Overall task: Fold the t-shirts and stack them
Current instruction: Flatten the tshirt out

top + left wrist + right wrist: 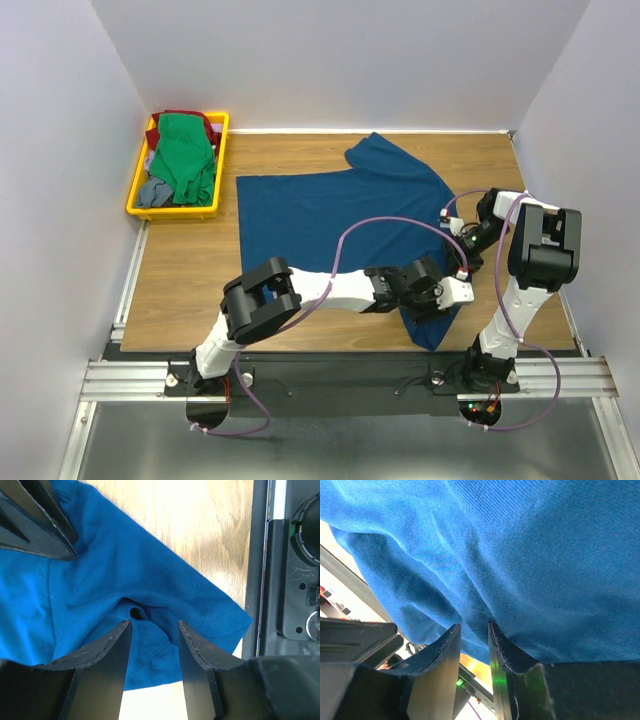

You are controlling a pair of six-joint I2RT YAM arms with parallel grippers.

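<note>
Cloth is what both tools are working at. The blue t-shirt [320, 220] lies spread on the surface [190, 290], and almost all of it stretches away to the left of the two arms' tips. Its long axis runs sideways across the wood, hem at the far-left end and sleeves close by them.

The left end effector [152, 626], reached across to the right side, stands spread over the near sleeve. Its tips hover just above the cloth on either side of a small raised pucker, and I judge that it has clamped nothing. The right end effector [473, 626] is just beyond it, nearly pressed together and pinching a fold of the same shirt. The cloth lies beneath it on the wood. The two are close: the right one's fingers [45, 535] show in a corner of the left wrist view.

The coming fold would probably carry this sleeve side leftward over the body. Both arms are about equally near, but only the right has a grip. Behind the left end effector the sleeve corner lies just beside the near edge and black rail, so there is little room that way. To its left is bare wood. Far off left, the yellow tray [140, 205] holds the green t-shirt [185, 160], dark red cloth [185, 115] and grey-blue cloth [152, 192].
</note>
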